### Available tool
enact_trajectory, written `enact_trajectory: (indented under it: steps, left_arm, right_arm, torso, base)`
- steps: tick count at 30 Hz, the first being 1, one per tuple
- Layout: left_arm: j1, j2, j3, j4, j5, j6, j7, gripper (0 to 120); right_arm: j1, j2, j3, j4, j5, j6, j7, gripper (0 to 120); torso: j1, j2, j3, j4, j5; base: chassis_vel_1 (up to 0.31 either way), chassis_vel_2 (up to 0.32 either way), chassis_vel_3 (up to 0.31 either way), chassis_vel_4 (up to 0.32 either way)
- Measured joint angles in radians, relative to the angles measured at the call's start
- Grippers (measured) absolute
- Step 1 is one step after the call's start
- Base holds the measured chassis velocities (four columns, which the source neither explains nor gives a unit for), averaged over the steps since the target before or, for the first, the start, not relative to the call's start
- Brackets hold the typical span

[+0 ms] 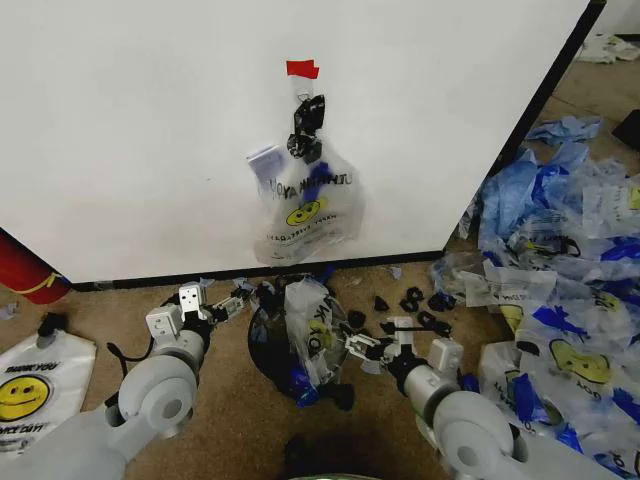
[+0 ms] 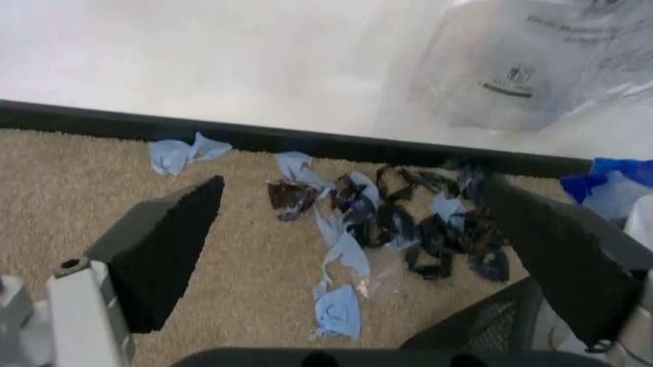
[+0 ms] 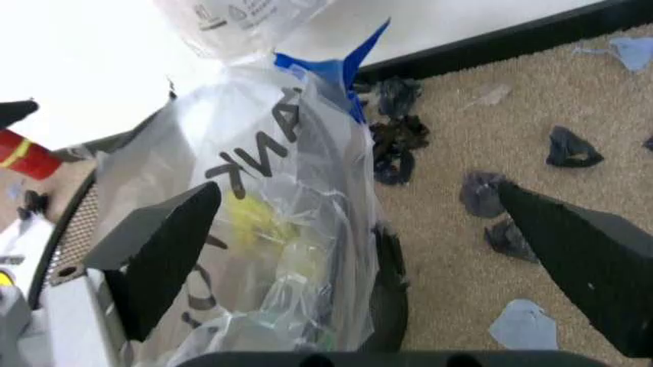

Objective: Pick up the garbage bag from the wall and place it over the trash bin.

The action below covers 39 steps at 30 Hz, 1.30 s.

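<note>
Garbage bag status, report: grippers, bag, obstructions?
Left gripper and right gripper open, flanking the trash bin. One garbage bag hangs on the wall. Another bag sits across the bin.

garbage bag (image 1: 303,205): see-through, hanging on wall (image 1: 140,130) | trash bin (image 1: 268,345): floor, below, bag-draped
</note>
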Motion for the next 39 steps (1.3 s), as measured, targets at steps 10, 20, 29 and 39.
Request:
enact_trajectory:
  steps: [10, 20, 29, 39]
  left_arm:
    - [0.008, -0.013, 0.002, 0.011, 0.016, -0.005, -0.002, 100]
    - [0.009, -0.036, 0.019, 0.019, 0.034, -0.010, 0.000, 100]
    - [0.022, -0.038, 0.016, 0.017, 0.048, -0.016, 0.000, 100]
    - [0.025, -0.051, 0.028, 0.019, 0.060, -0.021, 0.004, 100]
  right_arm:
    - [0.042, 0.053, -0.039, -0.100, -0.021, 0.002, 0.007, 100]
    - [0.066, 0.090, -0.073, -0.139, -0.023, 0.002, 0.006, 100]
    - [0.088, 0.117, -0.113, -0.161, -0.040, -0.006, 0.044, 100]
    - [0.082, 0.106, -0.119, -0.164, -0.049, -0.001, 0.055, 68]
  torso:
    - [0.000, 0.000, 0.000, -0.0001, 0.0001]
    - [0.000, 0.000, 0.000, -0.0002, 0.0000]
    - [0.000, 0.000, 0.000, -0.0001, 0.0001]
    - [0.000, 0.000, 0.000, -0.0001, 0.0001]
  base:
    - [0.000, 0.000, 0.000, 0.000]
    - [0.000, 0.000, 0.000, 0.000]
    - [0.000, 0.000, 0.000, 0.000]
    - [0.000, 0.000, 0.000, 0.000]
